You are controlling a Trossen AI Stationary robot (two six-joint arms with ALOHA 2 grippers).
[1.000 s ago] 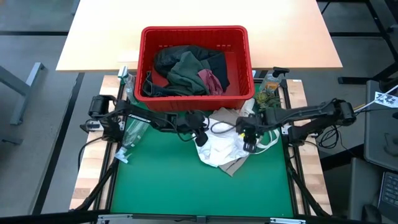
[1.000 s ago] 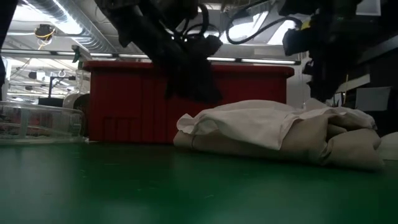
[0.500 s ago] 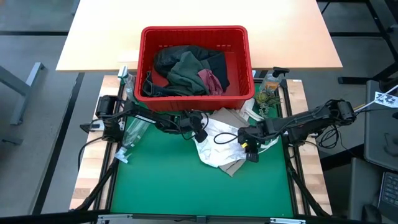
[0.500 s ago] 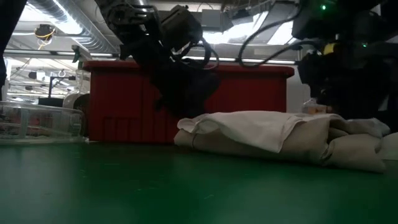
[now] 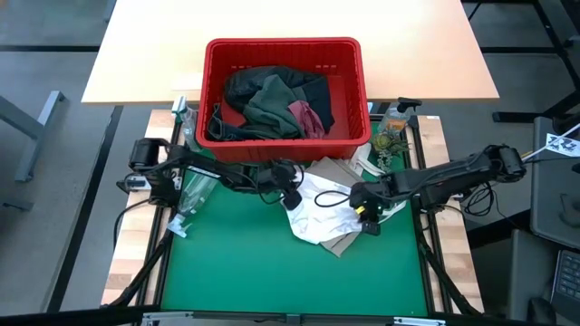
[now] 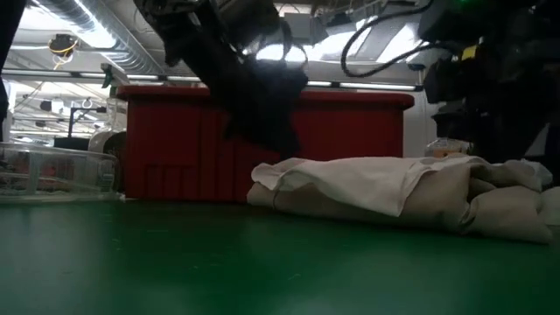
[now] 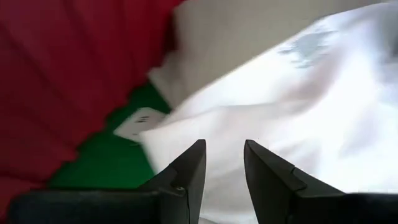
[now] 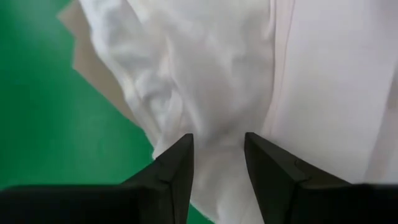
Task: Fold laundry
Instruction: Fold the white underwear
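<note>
**Take hold of the crumpled garment at both edges**

High view: the tan-and-white garment (image 5: 324,214) lies bunched on the green mat (image 5: 245,281), just in front of the red basket (image 5: 349,136).

Left wrist view: your left gripper (image 7: 222,163) hangs part-open and empty over its white edge.

Right wrist view: your right gripper (image 8: 217,155) is likewise empty; pinch a single layer.

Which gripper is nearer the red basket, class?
The left. The left gripper hovers just in front of the red basket; the right gripper sits farther out, over the white garment.
</note>
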